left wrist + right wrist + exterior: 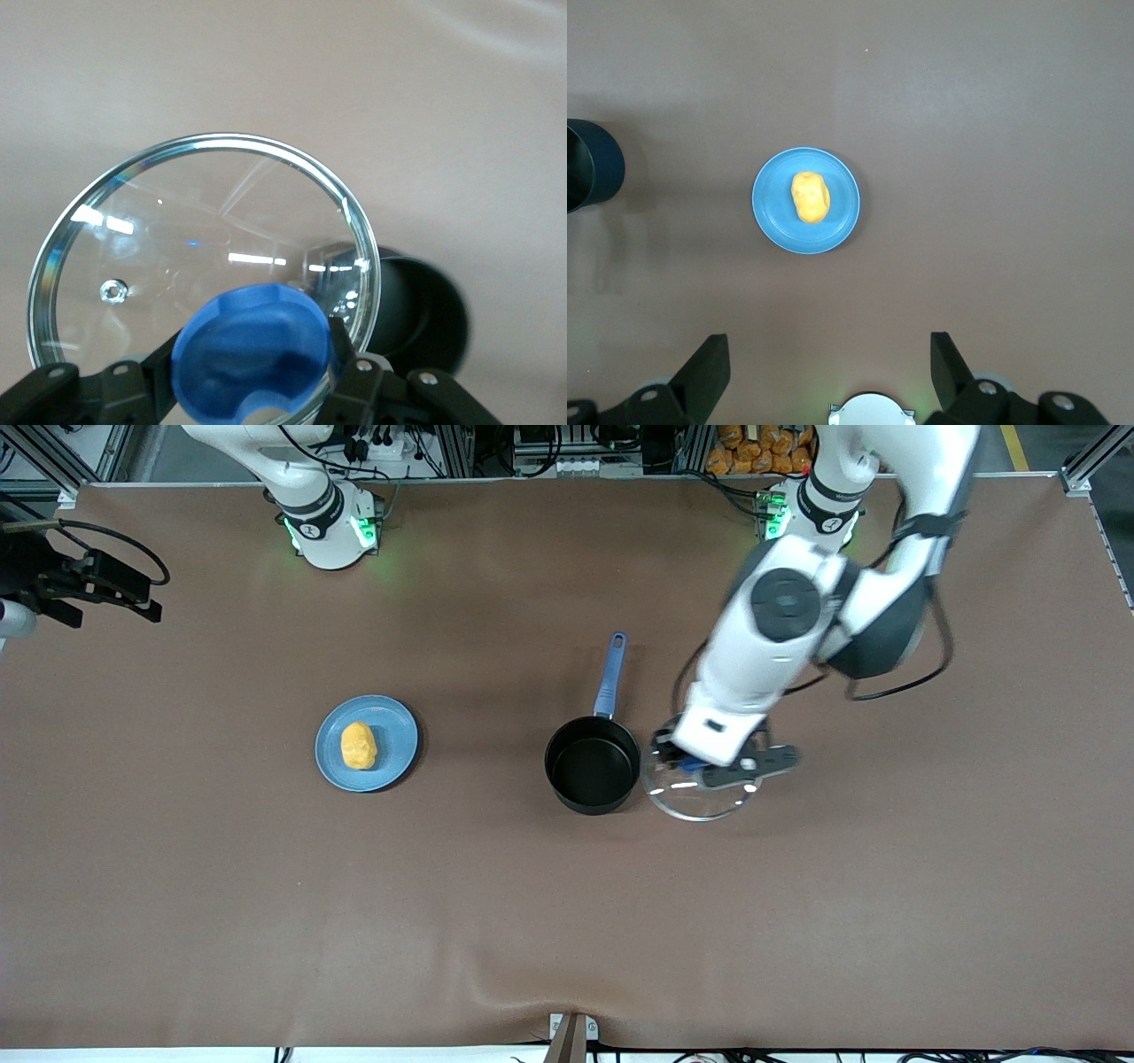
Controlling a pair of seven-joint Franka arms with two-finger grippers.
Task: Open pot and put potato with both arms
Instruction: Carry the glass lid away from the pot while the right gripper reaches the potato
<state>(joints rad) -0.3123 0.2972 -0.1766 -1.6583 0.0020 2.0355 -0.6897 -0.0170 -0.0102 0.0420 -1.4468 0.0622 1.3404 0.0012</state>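
A flat blue plate [390, 731] is lying on the brown table [266, 912], toward the right arm's end, rim appearing intact.

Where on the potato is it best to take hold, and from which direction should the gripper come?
Probably grip the potato across its narrower middle, coming straight down from above. It lies flat on the blue plate, long axis pointing toward the front camera, with plate bare on both flanks. The open right gripper looks wide enough.

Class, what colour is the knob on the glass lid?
Blue: the lid's knob, gripped by the left gripper, shows best in the left wrist view.
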